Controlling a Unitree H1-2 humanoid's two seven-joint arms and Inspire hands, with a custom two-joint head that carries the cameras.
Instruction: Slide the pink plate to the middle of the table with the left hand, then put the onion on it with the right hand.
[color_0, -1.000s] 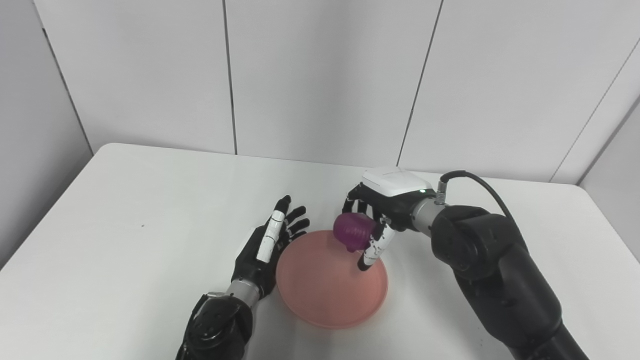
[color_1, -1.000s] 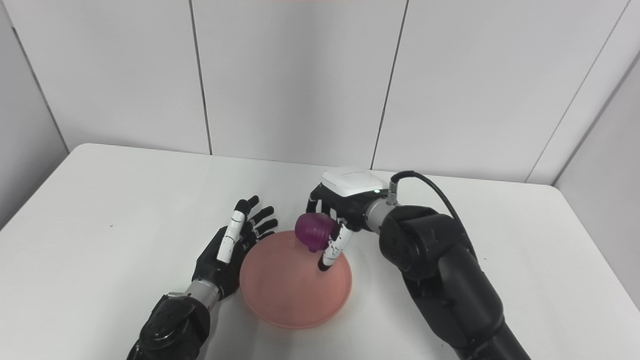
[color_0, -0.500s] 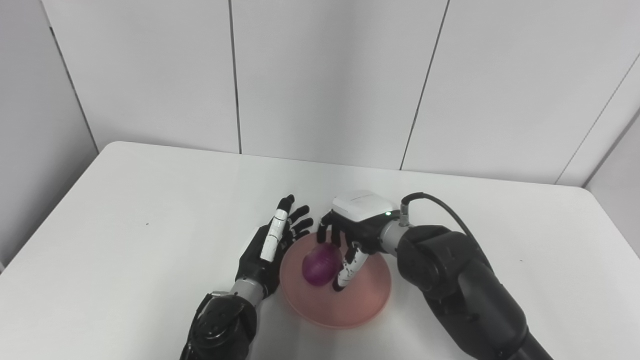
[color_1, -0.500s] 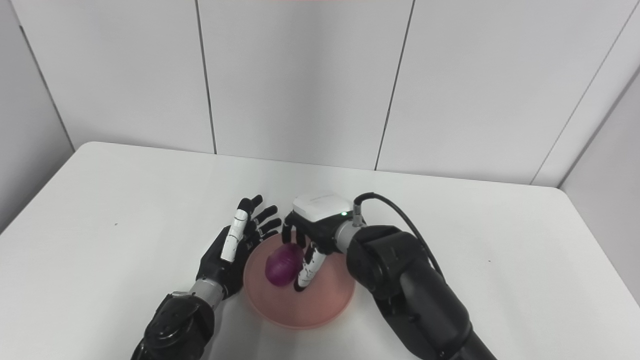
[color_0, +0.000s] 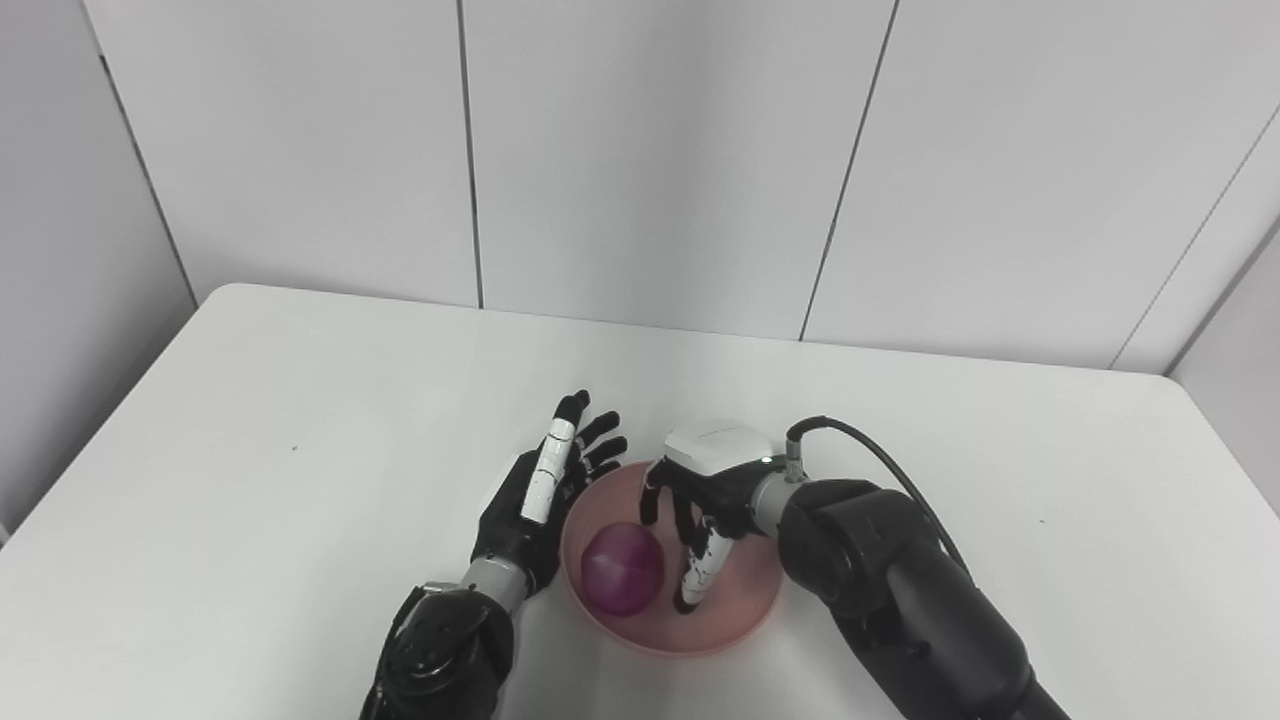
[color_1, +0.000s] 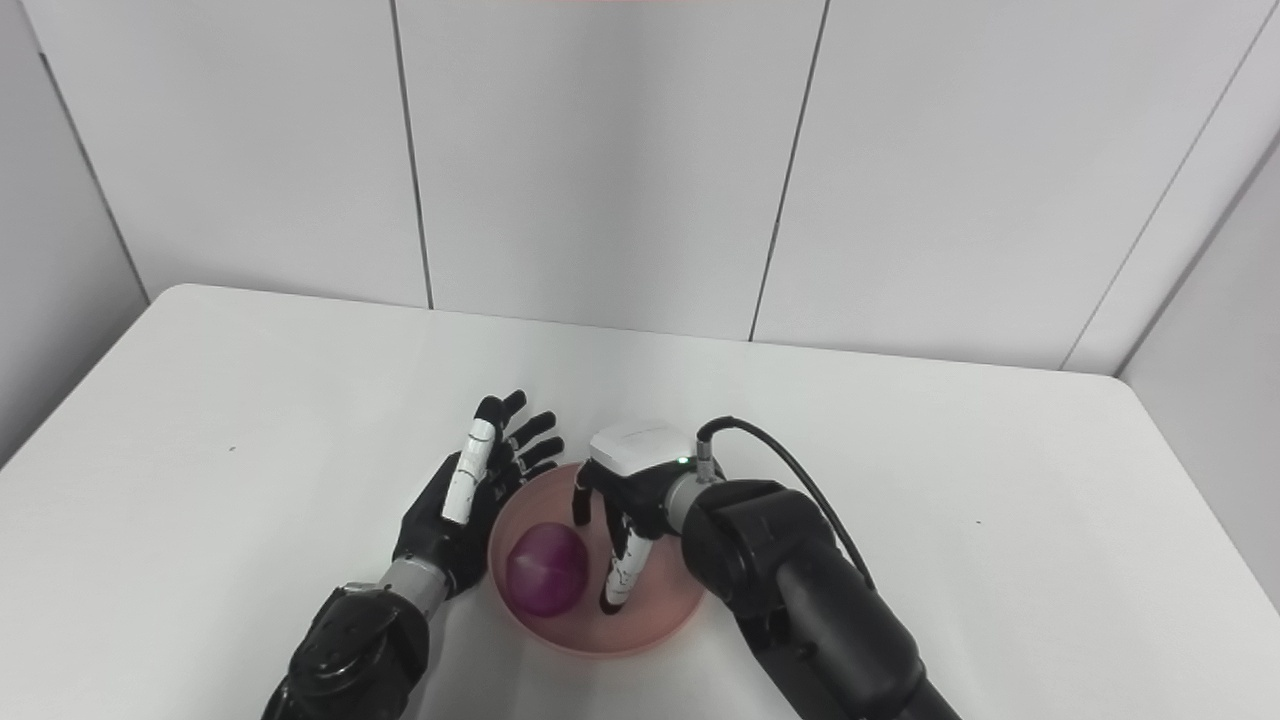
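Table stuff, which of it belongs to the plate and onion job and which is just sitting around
Part of the job:
plate, pink, mid-table
onion, lying on the plate
right hand, curled over the plate, beside the onion
left hand, open, at the plate's left rim

Just there:
table, nothing else on it that I can see
wall panels behind

onion (color_0: 622, 569): 1 | pink plate (color_0: 745, 609): 1 | table (color_0: 250, 420): 1 | hands: 2, left hand (color_0: 535, 497), right hand (color_0: 700, 500)
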